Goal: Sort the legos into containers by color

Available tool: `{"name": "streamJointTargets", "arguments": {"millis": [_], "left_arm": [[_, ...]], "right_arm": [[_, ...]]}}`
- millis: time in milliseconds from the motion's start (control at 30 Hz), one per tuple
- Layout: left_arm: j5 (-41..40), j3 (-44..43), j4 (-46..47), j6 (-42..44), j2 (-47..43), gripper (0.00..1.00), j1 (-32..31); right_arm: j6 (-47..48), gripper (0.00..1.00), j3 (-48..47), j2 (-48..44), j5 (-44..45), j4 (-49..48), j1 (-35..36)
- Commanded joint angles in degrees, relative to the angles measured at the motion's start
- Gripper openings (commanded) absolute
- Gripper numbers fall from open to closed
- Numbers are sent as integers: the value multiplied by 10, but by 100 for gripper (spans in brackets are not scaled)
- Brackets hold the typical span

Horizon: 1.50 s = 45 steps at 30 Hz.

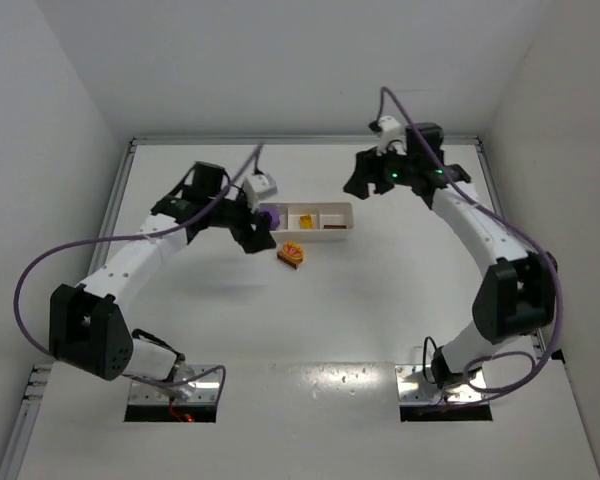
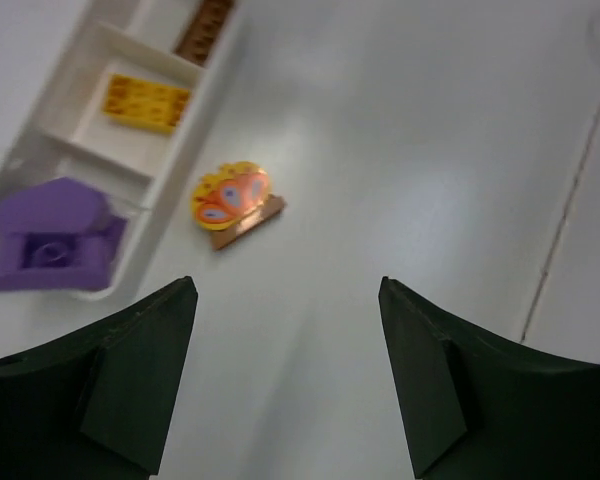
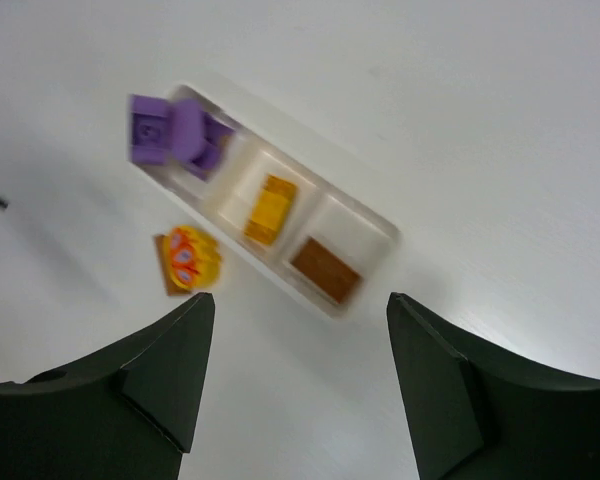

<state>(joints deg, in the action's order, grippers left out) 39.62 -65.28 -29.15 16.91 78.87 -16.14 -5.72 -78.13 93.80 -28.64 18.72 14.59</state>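
Tray: a white tray (image 1: 320,237) with three compartments in a row was seen lying on the counter (image 1: 380,300).
Purple lego: the purple lego (image 1: 270,219) was found at the tray's end compartment nearest the left arm. It was tilted and stuck out partly over the tray's end rim. Whether it was one piece or several could not be told.
Yellow lego: the yellow lego (image 1: 306,220) was seen lying flat in the tray's middle compartment.
Brown lego: the brown lego (image 1: 332,224) was seen lying flat in the tray's other end compartment.
Orange piece: the orange piece (image 1: 292,253), a rounded orange-yellow top on a brown base, was left on the counter outside the tray. It lay just beside the long wall facing the arms, level with the wall between the purple and yellow compartments.
Left gripper: the left gripper (image 1: 252,236) was held above the counter by the tray's purple end. Its jaws were spread wide and nothing was held between them.
Right gripper: the right gripper (image 1: 365,186) was held beyond the tray's brown end, on the side away from the arms. Its jaws were likewise spread wide and nothing was gripped.
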Motion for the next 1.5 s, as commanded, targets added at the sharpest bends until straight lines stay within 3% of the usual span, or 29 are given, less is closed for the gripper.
{"name": "streamJointTargets", "arguments": {"millis": [0, 67, 100, 167, 233, 433, 467, 533, 833, 1467], "left_arm": [[-24, 11, -72, 140, 22, 79, -81], [-40, 11, -66, 116, 44, 70, -106], [-54, 23, -8, 47, 44, 67, -122], [-148, 64, 79, -46, 17, 66, -143], [-175, 110, 140, -106, -1, 66, -170], [-299, 143, 172, -256, 0, 72, -249], [-352, 133, 172, -273, 9, 72, -259], [-379, 104, 166, -305, 40, 73, -276], [-493, 9, 146, -347, 156, 74, -295], [-469, -43, 103, -330, 248, 82, -227]], "right_arm": [[31, 70, 66, -65, 6, 30, -54], [31, 70, 104, -90, 1, 30, -86], [31, 70, 117, -101, 1, 30, -95], [24, 70, 149, -131, -13, 17, -110], [15, 70, 164, -137, -19, 5, -133], [-7, 70, 164, -129, -59, 5, -163], [-13, 70, 159, -123, -66, 5, -163], [-18, 70, 159, -123, -72, 0, -169], [-18, 70, 170, -123, -83, 0, -186], [-24, 70, 176, -107, -100, -5, -198]]}}
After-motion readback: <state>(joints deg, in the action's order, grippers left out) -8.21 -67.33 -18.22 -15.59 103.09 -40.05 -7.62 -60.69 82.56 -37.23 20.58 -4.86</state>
